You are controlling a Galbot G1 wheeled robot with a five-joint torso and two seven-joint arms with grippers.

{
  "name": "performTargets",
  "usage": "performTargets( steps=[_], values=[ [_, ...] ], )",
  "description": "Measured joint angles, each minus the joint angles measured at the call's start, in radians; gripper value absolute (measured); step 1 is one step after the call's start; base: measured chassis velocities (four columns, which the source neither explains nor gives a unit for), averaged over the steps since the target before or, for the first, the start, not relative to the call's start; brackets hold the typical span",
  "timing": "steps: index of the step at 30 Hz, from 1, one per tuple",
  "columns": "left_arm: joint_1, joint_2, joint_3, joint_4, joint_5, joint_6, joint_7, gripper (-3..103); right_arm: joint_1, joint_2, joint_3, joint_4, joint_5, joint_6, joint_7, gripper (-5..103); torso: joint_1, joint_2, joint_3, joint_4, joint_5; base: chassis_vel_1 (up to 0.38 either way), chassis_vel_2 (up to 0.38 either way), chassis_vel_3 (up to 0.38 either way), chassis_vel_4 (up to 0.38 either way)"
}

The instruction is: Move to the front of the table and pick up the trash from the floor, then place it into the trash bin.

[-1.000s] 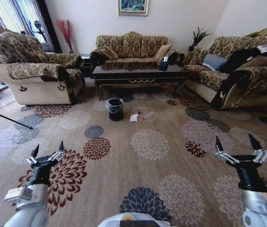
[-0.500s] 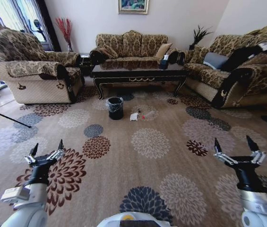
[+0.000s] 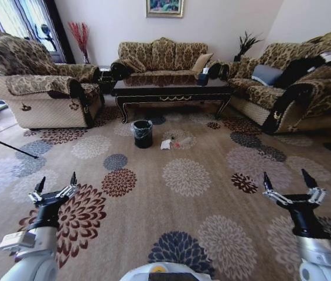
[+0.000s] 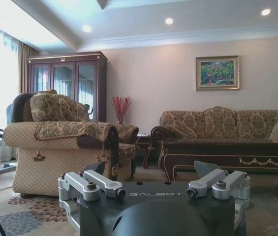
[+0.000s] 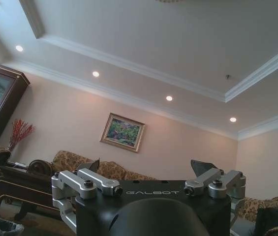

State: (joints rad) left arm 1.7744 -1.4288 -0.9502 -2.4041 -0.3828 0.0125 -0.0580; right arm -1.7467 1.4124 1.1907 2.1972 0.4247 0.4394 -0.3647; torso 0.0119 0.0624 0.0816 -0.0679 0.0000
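Note:
The dark brown table (image 3: 171, 92) with gold ornament stands at the far side of the carpet, and it is also in the left wrist view (image 4: 227, 152). In front of it sits the small black trash bin (image 3: 142, 133) with a grey liner. The trash lies on the carpet just right of the bin: a crumpled white tissue (image 3: 166, 144), a clear bottle (image 3: 184, 142) and a tiny dark scrap (image 3: 171, 138). My left gripper (image 3: 55, 185) is open low at the left, far from the trash. My right gripper (image 3: 287, 184) is open low at the right.
An armchair (image 3: 42, 88) stands left of the table, a sofa (image 3: 160, 60) behind it and another sofa (image 3: 294, 88) on the right. A thin dark pole (image 3: 7, 145) crosses the floor at the left. Open patterned carpet (image 3: 186, 175) lies between me and the trash.
The whole head view is almost unchanged. Both grippers sit in about the same place in the picture and stay open.

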Motion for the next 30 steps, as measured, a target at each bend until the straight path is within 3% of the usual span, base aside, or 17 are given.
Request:
performTargets(
  steps=[16, 24, 27, 30],
  values=[
    [0.015, -0.008, -0.004, -0.013, 0.012, -0.005, -0.003, 100, 0.0, 0.0, -0.011, -0.016, -0.007, 0.015, -0.016, 100, 0.001, 0.005, 0.004, -0.0001, -0.0001, -0.239, 0.237, 0.217, -0.238],
    [0.041, -0.016, -0.011, -0.023, 0.02, -0.022, -0.003, 100, 0.003, 0.001, -0.015, -0.023, -0.006, 0.023, -0.021, 100, 0.002, 0.006, 0.005, 0.0002, 0.0007, -0.353, 0.358, 0.352, -0.358],
    [0.044, -0.017, -0.013, -0.019, 0.011, -0.025, -0.004, 100, 0.005, 0.002, -0.019, -0.024, -0.01, 0.023, -0.021, 100, 0.002, 0.007, 0.006, -0.0004, -0.001, -0.384, 0.361, 0.395, -0.366],
    [0.045, -0.019, -0.011, -0.014, -0.004, -0.026, -0.008, 100, 0.006, 0.003, -0.021, -0.026, -0.012, 0.024, -0.021, 100, 0.002, 0.007, 0.006, 0.0002, 0.0007, -0.338, 0.367, 0.372, -0.335]
  ],
)
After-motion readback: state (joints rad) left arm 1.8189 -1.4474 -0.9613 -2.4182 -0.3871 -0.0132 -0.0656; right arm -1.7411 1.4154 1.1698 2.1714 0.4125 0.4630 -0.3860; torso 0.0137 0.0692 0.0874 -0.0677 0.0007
